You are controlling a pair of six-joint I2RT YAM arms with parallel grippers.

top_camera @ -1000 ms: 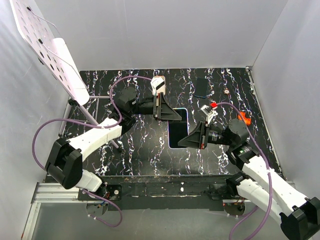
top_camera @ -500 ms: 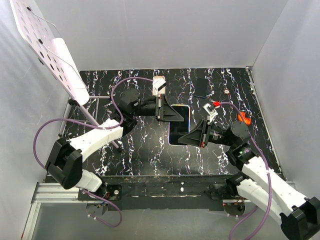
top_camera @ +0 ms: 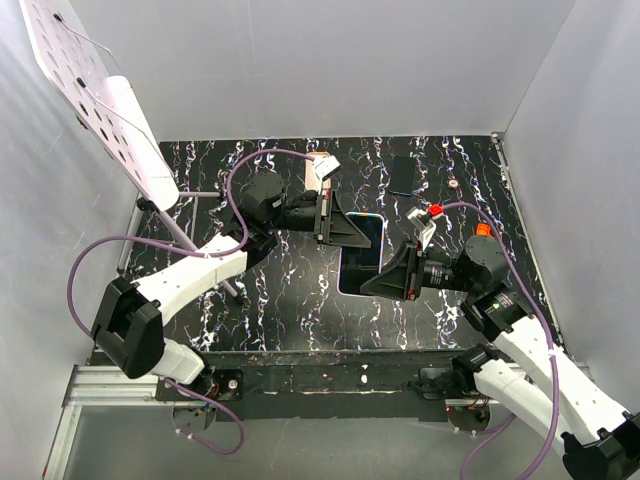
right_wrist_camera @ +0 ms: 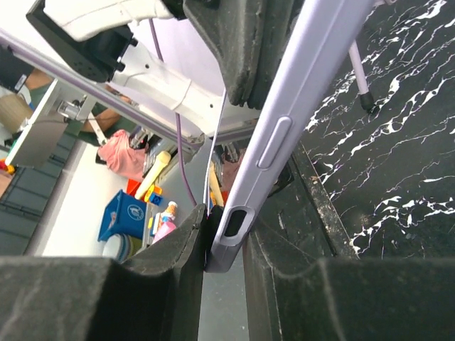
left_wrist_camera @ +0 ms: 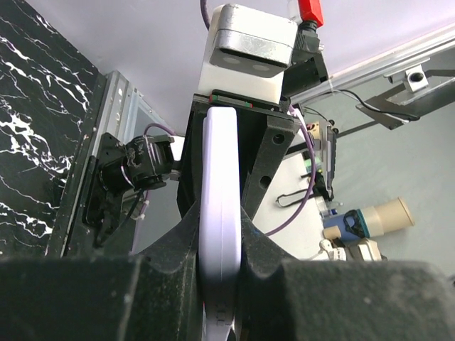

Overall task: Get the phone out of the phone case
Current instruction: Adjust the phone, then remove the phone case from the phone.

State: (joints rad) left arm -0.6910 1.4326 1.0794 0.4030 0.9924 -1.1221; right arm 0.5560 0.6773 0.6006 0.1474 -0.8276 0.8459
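The phone [top_camera: 360, 258], dark screen up, sits in a lavender case [top_camera: 380, 232] and is held off the black marbled table [top_camera: 290, 300] between both arms. My left gripper [top_camera: 347, 230] is shut on the far end of the cased phone. In the left wrist view the case edge [left_wrist_camera: 219, 213] runs straight between the fingers [left_wrist_camera: 160, 256]. My right gripper [top_camera: 380, 280] is slightly open around the near end. In the right wrist view the case [right_wrist_camera: 298, 121] shows a side button and a bottom port, between my right gripper's slightly open fingers.
A dark flat rectangle [top_camera: 404, 175] and a small round thing [top_camera: 453, 184] lie at the back right of the table. A white perforated board [top_camera: 90, 90] on a metal stand [top_camera: 190, 235] leans at the left. White walls close in three sides.
The left gripper has moved a little right and forward with the phone's far end. The right wrist has moved only slightly to the right. The cased phone has shifted slightly right between them.
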